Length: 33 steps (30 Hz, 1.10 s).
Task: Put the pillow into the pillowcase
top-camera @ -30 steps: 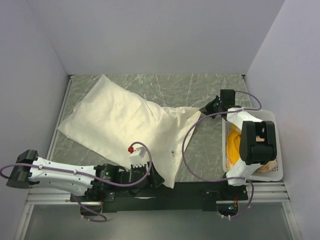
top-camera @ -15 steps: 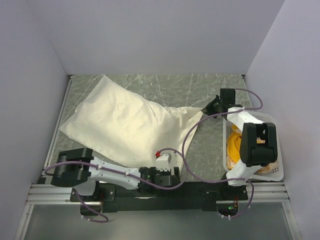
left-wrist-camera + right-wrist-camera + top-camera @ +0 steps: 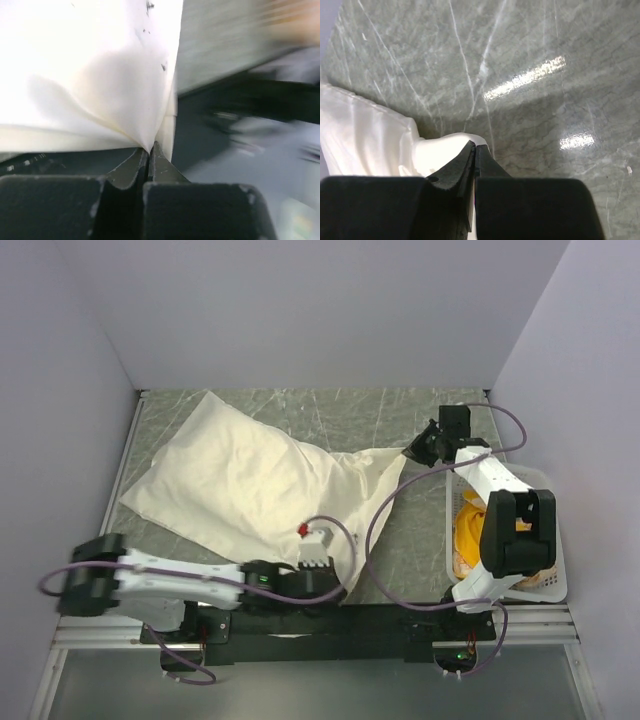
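The pillowcase (image 3: 240,480) is a plain cream sack lying across the table, bulging at its far-left end and limp toward the right. No printed pillow shows; whether it is inside the bulge I cannot tell. My left gripper (image 3: 338,588) is at the sack's near corner by the table's front edge. In the left wrist view the left gripper (image 3: 150,146) is shut on a pinch of the pillowcase (image 3: 90,75). My right gripper (image 3: 408,453) holds the far-right corner. In the right wrist view the right gripper (image 3: 474,145) is shut on a fold of the pillowcase (image 3: 370,135).
A white basket (image 3: 555,540) holding a yellow thing (image 3: 468,530) stands at the right edge beside the right arm. Grey walls close in the green marble table (image 3: 400,420) on three sides. A black rail (image 3: 400,620) runs along the front.
My left arm swung right along the front edge, and its gripper went from open to shut on the pillowcase's near corner. The right gripper rose slightly with its corner.
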{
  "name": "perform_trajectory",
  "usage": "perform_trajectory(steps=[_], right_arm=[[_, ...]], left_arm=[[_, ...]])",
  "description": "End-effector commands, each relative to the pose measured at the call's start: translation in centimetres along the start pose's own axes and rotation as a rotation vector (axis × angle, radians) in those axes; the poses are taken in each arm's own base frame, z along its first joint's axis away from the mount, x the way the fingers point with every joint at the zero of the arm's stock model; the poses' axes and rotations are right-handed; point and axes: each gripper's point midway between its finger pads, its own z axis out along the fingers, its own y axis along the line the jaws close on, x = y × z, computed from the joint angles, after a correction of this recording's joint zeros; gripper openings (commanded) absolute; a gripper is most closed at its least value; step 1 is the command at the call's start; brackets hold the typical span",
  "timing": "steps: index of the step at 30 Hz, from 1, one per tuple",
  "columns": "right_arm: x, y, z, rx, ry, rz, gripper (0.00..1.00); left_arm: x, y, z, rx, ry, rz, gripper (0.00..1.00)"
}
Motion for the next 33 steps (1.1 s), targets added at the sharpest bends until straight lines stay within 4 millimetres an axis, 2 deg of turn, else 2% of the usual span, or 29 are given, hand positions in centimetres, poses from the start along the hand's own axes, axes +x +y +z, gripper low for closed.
perform_trajectory(steps=[1, 2, 3, 4, 6, 7, 8, 10, 12, 13, 14, 15, 16, 17, 18, 19, 20, 21, 22, 23, 24, 25, 27, 28, 29, 30, 31, 32, 33], right_arm=[[-4.7, 2.5, -3.4, -0.027, -0.146, -0.032, 0.00], [-5.6, 1.9, -3.7, -0.022, -0.161, -0.010, 0.00], [-5.9, 1.7, -3.9, -0.019, -0.168, -0.004, 0.00], [-6.5, 1.6, -4.2, -0.016, -0.178, 0.002, 0.00], [-7.4, 0.3, -4.5, 0.005, -0.182, 0.036, 0.00], [-7.6, 0.3, -4.8, -0.003, -0.182, 0.043, 0.00], [-7.8, 0.4, -5.2, -0.022, -0.176, 0.057, 0.00], [-7.9, 1.6, -6.4, -0.069, -0.189, 0.047, 0.00], [-7.9, 3.9, -7.5, -0.150, -0.194, 0.041, 0.00], [-8.4, 5.7, -8.7, -0.203, -0.207, 0.032, 0.00], [-8.5, 7.6, -9.5, -0.274, -0.203, 0.029, 0.00], [-7.3, 10.4, -10.5, -0.374, -0.154, 0.001, 0.00], [-8.1, 13.9, -12.6, -0.489, -0.190, -0.042, 0.00], [-8.2, 16.0, -13.8, -0.555, -0.194, -0.063, 0.00], [-7.0, 19.0, -15.2, -0.634, -0.166, -0.113, 0.00], [-6.8, 23.5, -17.6, -0.728, -0.177, -0.173, 0.00], [-6.4, 25.8, -18.9, -0.776, -0.187, -0.213, 0.00], [-6.6, 27.8, -20.2, -0.816, -0.202, -0.238, 0.00], [-6.7, 31.4, -23.0, -0.899, -0.223, -0.277, 0.00], [-7.0, 33.1, -24.6, -0.945, -0.241, -0.290, 0.00], [-7.3, 34.6, -26.2, -0.996, -0.261, -0.300, 0.00], [-8.2, 36.9, -29.4, -1.097, -0.326, -0.327, 0.00], [-9.5, 38.8, -32.9, -1.185, -0.394, -0.310, 0.00], [-10.1, 39.2, -33.9, -1.202, -0.429, -0.306, 0.00], [-10.8, 39.5, -34.7, -1.204, -0.471, -0.303, 0.00], [-11.8, 39.7, -35.5, -1.195, -0.520, -0.289, 0.00], [-12.4, 39.2, -34.0, -1.124, -0.509, -0.264, 0.00], [-13.3, 38.6, -33.3, -1.093, -0.501, -0.258, 0.00], [-13.7, 38.3, -32.0, -1.061, -0.479, -0.250, 0.00]], left_arm=[[-7.5, -4.0, -9.8, 0.291, -0.179, -0.079, 0.01], [-8.1, -2.8, -10.4, 0.284, -0.205, -0.084, 0.01], [-8.7, -2.6, -11.5, 0.317, -0.223, -0.100, 0.01], [-9.9, -2.8, -14.0, 0.401, -0.241, -0.132, 0.01], [-9.8, -1.6, -15.0, 0.444, -0.246, -0.133, 0.01], [-10.3, -1.4, -16.5, 0.500, -0.255, -0.154, 0.01], [-10.0, -0.8, -16.4, 0.510, -0.251, -0.145, 0.01], [-11.0, 0.5, -17.5, 0.492, -0.285, -0.170, 0.01], [-14.4, 0.2, -20.7, 0.517, -0.393, -0.212, 0.01], [-15.6, 1.1, -21.6, 0.488, -0.437, -0.214, 0.01], [-18.2, 0.6, -24.8, 0.506, -0.501, -0.259, 0.01], [-20.6, 1.7, -26.1, 0.447, -0.611, -0.276, 0.01], [-22.0, 1.6, -26.9, 0.412, -0.669, -0.257, 0.01], [-24.5, 1.3, -29.8, 0.398, -0.760, -0.229, 0.01], [-26.0, 0.9, -31.2, 0.377, -0.826, -0.196, 0.01], [-27.5, 0.5, -32.0, 0.315, -0.900, -0.158, 0.01], [-30.2, -0.7, -36.0, 0.332, -1.001, -0.110, 0.01], [-31.4, -1.3, -37.7, 0.324, -1.051, -0.068, 0.01], [-32.3, -2.9, -38.7, 0.323, -1.088, -0.010, 0.01], [-34.5, -3.0, -42.7, 0.328, -1.171, 0.016, 0.01], [-35.3, -3.5, -44.2, 0.326, -1.203, 0.067, 0.01], [-36.6, -4.7, -46.8, 0.335, -1.247, 0.128, 0.01], [-37.2, -5.9, -48.3, 0.353, -1.262, 0.195, 0.01], [-37.7, -7.0, -50.1, 0.407, -1.278, 0.210, 0.01], [-37.3, -7.5, -49.6, 0.402, -1.254, 0.267, 0.01], [-36.8, -9.0, -48.6, 0.409, -1.228, 0.321, 0.01], [-36.7, -9.6, -48.7, 0.424, -1.209, 0.333, 0.01], [-36.4, -10.1, -47.8, 0.410, -1.179, 0.358, 0.01], [-35.2, -11.1, -45.5, 0.382, -1.120, 0.440, 0.01]])
